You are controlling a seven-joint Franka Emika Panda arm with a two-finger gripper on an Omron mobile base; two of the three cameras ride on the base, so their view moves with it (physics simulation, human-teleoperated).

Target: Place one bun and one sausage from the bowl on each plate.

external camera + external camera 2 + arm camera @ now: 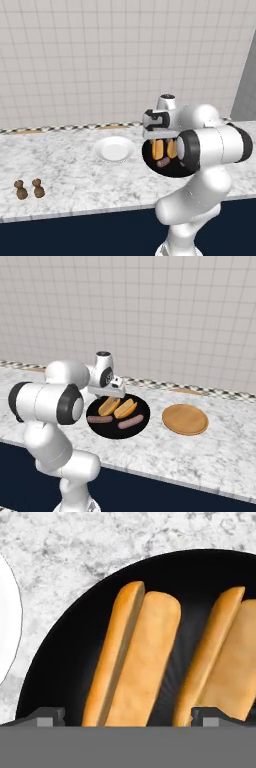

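The white arm's two-finger gripper (127, 714) hung directly over the large, glossy, shallow black bowl (60, 647), its jaws spread wide and grasping nothing. From the hand camera, the 2 dark fingertips (42, 716) stood on either side of the nearer golden-orange split bun (132, 662), as if lined up to straddle it. A second split bun (222, 657) lay just beside the first, to its right in that view.

From the right base camera, the bowl (107, 431) held all 4 pieces of food: 2 buns (125, 407) side by side toward the back, and 2 short pinkish-brown sausages (130, 421) in front of them. The flat orange-tan plate (185, 419) sat bare on the grey-white marbled counter (220, 456), near the bowl on its right. From the left base camera, the small glossy white plate (114, 149) sat bare, close to the bowl on its other side. 2 dark brown knobbed shakers (29, 189) stood close together, far along the counter.

Nothing had yet reached either plate, so the task appeared to be at its very first step: picking up 1 bun. The next move would probably call for a straight descent until the fingers bracketed the bun's long sides, then a gentle squeeze, taking care not to nudge the neighbouring bun or scrape the bowl's floor.
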